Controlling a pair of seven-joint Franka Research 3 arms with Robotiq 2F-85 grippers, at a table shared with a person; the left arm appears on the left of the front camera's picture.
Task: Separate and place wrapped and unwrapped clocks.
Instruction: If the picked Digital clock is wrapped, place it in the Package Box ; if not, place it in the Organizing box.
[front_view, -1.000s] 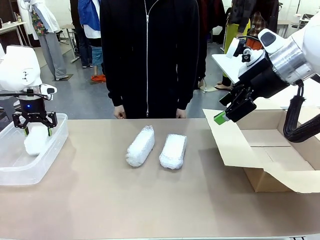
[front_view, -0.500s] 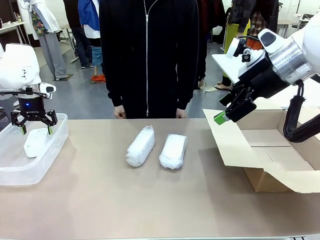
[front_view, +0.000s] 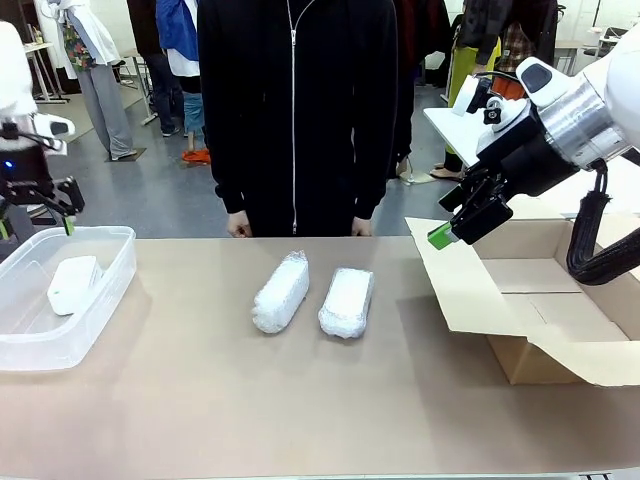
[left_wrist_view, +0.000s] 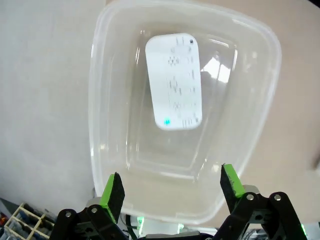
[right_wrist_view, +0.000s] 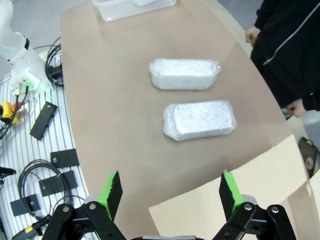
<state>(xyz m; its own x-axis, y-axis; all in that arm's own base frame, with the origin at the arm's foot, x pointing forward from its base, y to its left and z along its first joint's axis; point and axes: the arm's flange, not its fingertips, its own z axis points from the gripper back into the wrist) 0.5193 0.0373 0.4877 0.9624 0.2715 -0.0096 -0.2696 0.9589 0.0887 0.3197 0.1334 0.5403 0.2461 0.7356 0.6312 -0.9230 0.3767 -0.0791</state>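
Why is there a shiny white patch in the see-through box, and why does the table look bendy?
Left wrist view: light glares off the clear tub beside the bare clock. Right wrist view: the wide-angle lens bows the table edge into a curve. Front view: sharp, evenly lit.

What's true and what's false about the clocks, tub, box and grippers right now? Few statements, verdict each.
1. The bare clock lies inside the clear tub. True.
2. The left gripper is shut on the bare clock. False: it is open above the tub, holding nothing.
3. Both wrapped clocks lie on the table, side by side. True.
4. One wrapped clock is in the cardboard box. False: both are on the table, outside it.
5. The right gripper is open. True.
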